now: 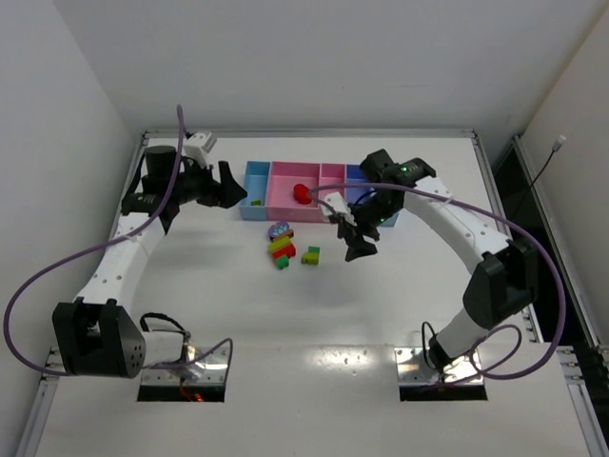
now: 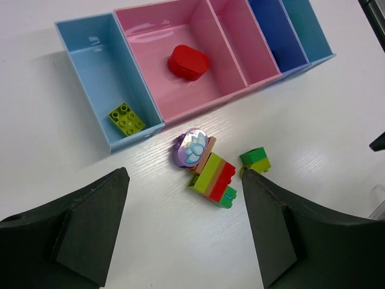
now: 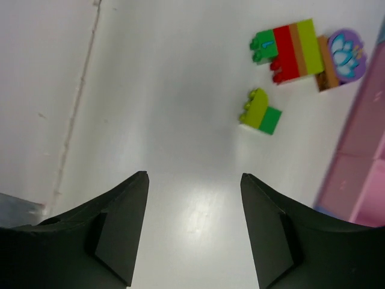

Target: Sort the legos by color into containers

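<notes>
The containers (image 1: pixel 285 181) stand in a row at the back of the table. A red lego (image 2: pixel 188 62) lies in the large pink bin (image 2: pixel 150 36), and a lime-green lego (image 2: pixel 126 117) in the left light-blue bin (image 2: pixel 84 60). In front of the bins lie a purple round piece (image 2: pixel 190 147), a stacked lime, red and green block (image 2: pixel 213 179) and a small green-and-lime brick (image 2: pixel 255 160). My left gripper (image 1: pixel 228 186) hovers open by the left bin, empty. My right gripper (image 1: pixel 354 236) is open and empty right of the loose legos (image 3: pixel 260 112), in front of the bins.
White walls close in the table on the left, back and right. A table seam (image 3: pixel 78 102) runs along the left of the right wrist view. Purple cables (image 1: pixel 57 267) loop beside both arms. A dark gap (image 1: pixel 504 181) runs beyond the table's right edge.
</notes>
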You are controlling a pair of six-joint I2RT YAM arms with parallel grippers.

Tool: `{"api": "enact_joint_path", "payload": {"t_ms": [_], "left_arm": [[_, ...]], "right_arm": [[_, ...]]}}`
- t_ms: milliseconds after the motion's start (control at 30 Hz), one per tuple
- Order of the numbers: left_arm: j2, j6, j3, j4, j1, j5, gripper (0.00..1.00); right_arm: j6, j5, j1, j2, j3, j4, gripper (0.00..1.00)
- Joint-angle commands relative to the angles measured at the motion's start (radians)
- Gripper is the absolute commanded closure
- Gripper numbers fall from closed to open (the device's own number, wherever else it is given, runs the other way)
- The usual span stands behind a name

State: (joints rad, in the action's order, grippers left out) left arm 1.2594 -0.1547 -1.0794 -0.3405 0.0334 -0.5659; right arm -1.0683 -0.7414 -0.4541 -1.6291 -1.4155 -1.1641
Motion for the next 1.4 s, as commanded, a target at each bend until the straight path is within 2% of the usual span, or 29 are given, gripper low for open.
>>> {"api": "enact_joint_path", "payload": {"t_ms": [0, 167, 200, 233, 333, 567, 633, 900, 1167, 1367], "left_arm": [[0.008, 0.03, -0.02, 0.0, 0.003, -0.023, 0.18], [0.054, 0.021, -0.048, 0.009, 0.003, -0.023, 0.18], [0.066, 0.021, -0.059, 0.009, 0.003, -0.023, 0.18], [0.066, 0.021, -0.068, 0.009, 0.003, -0.023, 0.18], [0.09, 0.03, -0.091, 0.009, 0.003, -0.023, 0.18], [0.136, 0.0, -0.102, 0.0, -0.026, -0.055, 0.18], [0.147, 0.0, -0.102, 0.0, -0.035, -0.069, 0.18], [0.176, -0.02, -0.111, 0.009, -0.062, -0.089, 0.18], [0.224, -0.051, -0.129, 0.009, -0.081, -0.109, 0.18], [0.233, -0.06, -0.12, 0.018, -0.09, -0.118, 0.18]], "right_arm": [[-0.37, -0.075, -0.001, 0.034, 0.009, 0.055, 0.35], [-0.582, -0.113, -0.035, -0.073, 0.085, 0.236, 0.34], [-0.664, -0.113, -0.049, -0.092, 0.086, 0.236, 0.34], [-0.665, -0.113, -0.06, -0.113, 0.086, 0.236, 0.34], [-0.931, -0.113, -0.06, -0.222, -0.009, 0.144, 0.34], [-1.271, -0.047, -0.06, -0.513, -0.313, -0.186, 0.34], [-1.306, -0.01, -0.06, -0.561, -0.388, -0.241, 0.34], [-1.443, 0.063, -0.051, -0.584, -0.364, -0.241, 0.34], [-1.576, 0.044, -0.032, -0.633, -0.364, -0.241, 0.34], [-1.622, 0.013, -0.032, -0.644, -0.341, -0.138, 0.34]]}}
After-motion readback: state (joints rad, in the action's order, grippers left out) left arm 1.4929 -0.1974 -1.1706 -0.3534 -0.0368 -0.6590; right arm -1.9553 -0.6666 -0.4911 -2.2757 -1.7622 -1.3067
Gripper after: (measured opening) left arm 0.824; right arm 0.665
